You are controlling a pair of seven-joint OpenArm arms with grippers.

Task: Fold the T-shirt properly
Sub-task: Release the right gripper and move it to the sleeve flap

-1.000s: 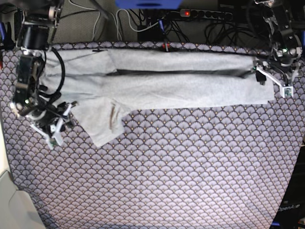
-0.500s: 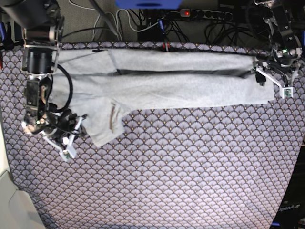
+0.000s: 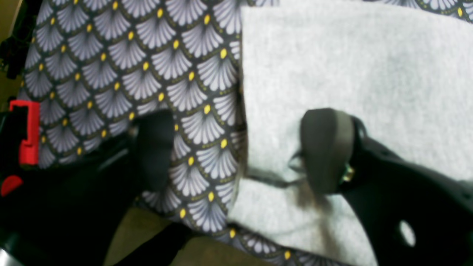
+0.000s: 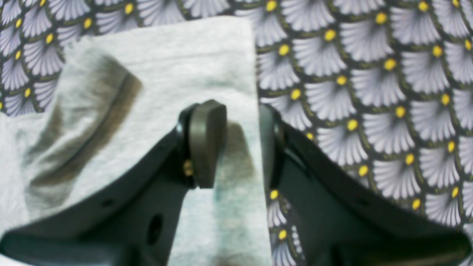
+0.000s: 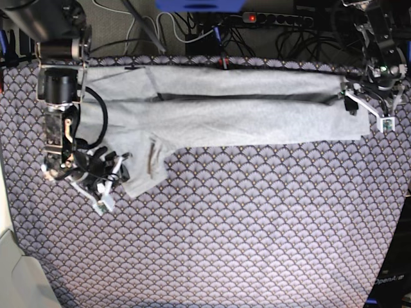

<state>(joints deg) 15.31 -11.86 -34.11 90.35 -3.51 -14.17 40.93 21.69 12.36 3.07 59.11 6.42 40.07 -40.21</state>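
Observation:
The grey T-shirt (image 5: 244, 119) lies in a long folded band across the far side of the table, with one sleeve (image 5: 144, 163) hanging toward the camera at the left. My right gripper (image 5: 115, 178) sits at that sleeve's outer edge. In the right wrist view, the right gripper (image 4: 240, 144) is open and straddles the cloth edge (image 4: 166, 55), one finger above the shirt and one over the tablecloth. My left gripper (image 5: 367, 110) hovers at the shirt's right end. It is wide open (image 3: 240, 147), with one finger above the shirt (image 3: 351, 55) and the other over the tablecloth.
A purple scallop-patterned tablecloth (image 5: 244, 231) covers the whole table. Behind the far edge run a power strip and cables (image 5: 276, 19). A pale surface (image 5: 19, 276) borders the near left corner. A red part (image 3: 26, 133) shows beside the left gripper.
The right arm has moved toward the left arm and down, bringing its gripper up to the sleeve's edge. The left arm and the shirt have not moved.

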